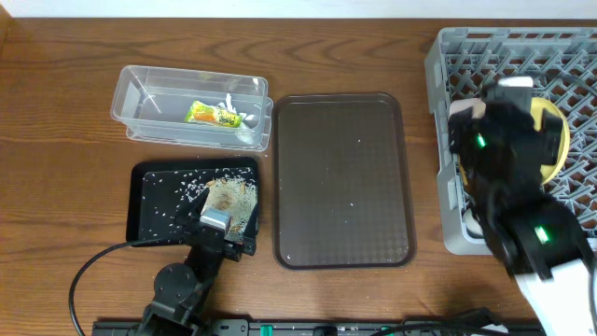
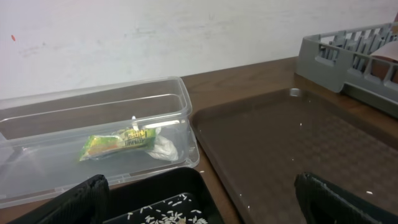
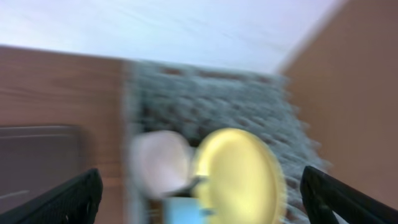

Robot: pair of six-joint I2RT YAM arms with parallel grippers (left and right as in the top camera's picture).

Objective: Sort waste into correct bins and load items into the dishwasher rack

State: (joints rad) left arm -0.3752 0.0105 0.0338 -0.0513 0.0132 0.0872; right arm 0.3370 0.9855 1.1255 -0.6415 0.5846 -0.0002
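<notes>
The grey dishwasher rack (image 1: 448,84) stands at the right. A yellow plate (image 1: 552,126) stands in it, partly hidden by my right arm; the blurred right wrist view shows the yellow plate (image 3: 239,177) beside a white cup (image 3: 160,163) and a blue item (image 3: 180,211). My right gripper (image 3: 199,199) is open above them. My left gripper (image 2: 199,202) is open over the black tray (image 1: 154,201), which holds rice grains and brown waste (image 1: 231,198). A clear bin (image 1: 140,93) holds a green-yellow wrapper (image 1: 213,114) and white crumpled waste (image 1: 244,121).
A brown serving tray (image 1: 341,179) lies in the middle between the black tray and the rack. The clear bin (image 2: 93,124) and brown tray (image 2: 292,143) also show in the left wrist view, with the rack's corner (image 2: 336,56) at the far right.
</notes>
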